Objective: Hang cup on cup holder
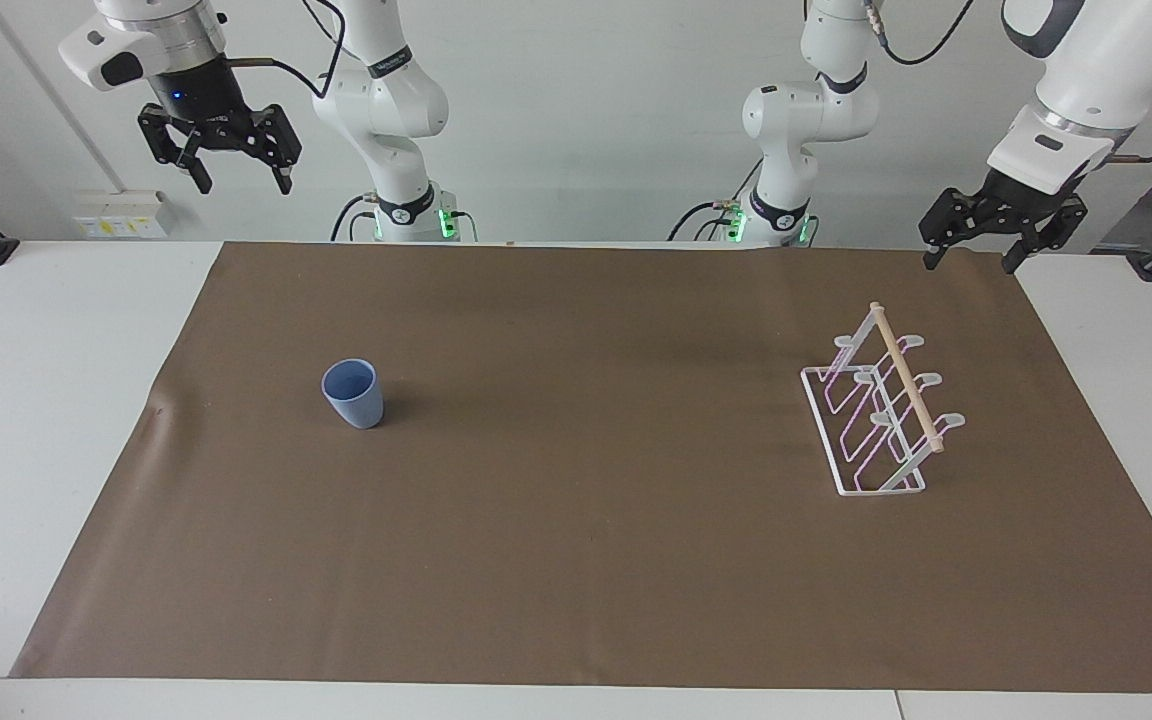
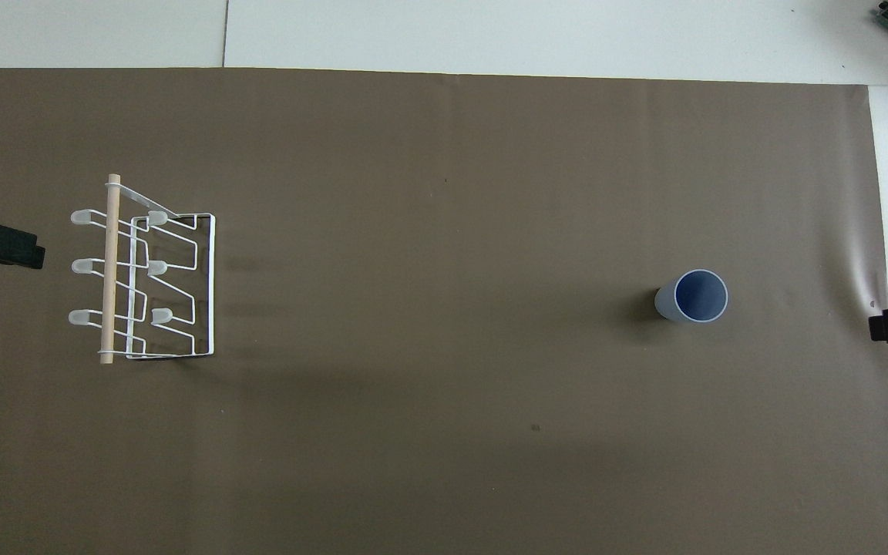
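Grippers first: the right gripper (image 1: 233, 160) hangs high with its fingers spread and nothing between them, over the table edge at the right arm's end, and the left gripper (image 1: 999, 240) hangs likewise, open and empty, over the middle of the mat's side at the left arm's end (both arms wait). The cup (image 1: 353, 393) stands upright, mouth up, on the brown mat (image 1: 576, 560) toward the right arm's end. The cup holder (image 1: 881, 412) stands well apart from it, toward the left arm's end, its wooden dowel (image 1: 905, 377) along the top.
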Tool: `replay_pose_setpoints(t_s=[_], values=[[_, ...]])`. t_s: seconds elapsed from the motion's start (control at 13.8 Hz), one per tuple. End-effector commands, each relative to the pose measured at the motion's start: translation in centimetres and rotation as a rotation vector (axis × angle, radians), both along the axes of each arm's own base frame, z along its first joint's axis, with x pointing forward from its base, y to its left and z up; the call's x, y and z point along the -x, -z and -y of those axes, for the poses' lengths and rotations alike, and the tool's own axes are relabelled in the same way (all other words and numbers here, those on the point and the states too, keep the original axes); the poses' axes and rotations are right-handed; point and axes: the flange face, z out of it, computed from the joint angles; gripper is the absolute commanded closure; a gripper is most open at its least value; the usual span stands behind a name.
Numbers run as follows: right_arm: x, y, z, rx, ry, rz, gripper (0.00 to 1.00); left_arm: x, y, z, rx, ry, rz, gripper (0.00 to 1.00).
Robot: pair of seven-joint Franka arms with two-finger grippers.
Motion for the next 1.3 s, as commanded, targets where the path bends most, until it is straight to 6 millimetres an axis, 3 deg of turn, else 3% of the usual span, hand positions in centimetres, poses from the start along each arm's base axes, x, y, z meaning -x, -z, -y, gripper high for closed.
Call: replay_pose_setpoints(t_s=[0.0,0.29,1.08,1.23], values=[[1.0,-0.6,0.8,0.003,0.035,0.001,0.00,0.7,-0.2,-1.5,0.007,-0.014,0.007,0.00],[1.3,-0.6,2.0,-0.003,0.050,-0.006,0.00,0.2,-0.1,0.1,0.004,0.004,0.032,0.00],[1.3,-0.6,1.9,-0.002,0.046,-0.008,0.00,0.3,-0.3,-0.7,0.005,-0.021,0.025,0.00],[1.3,-0.6,1.9,-0.002,0.046,-0.008,0.00,0.6,-1.6,-1.0,0.007,-0.023,0.028,0.00]])
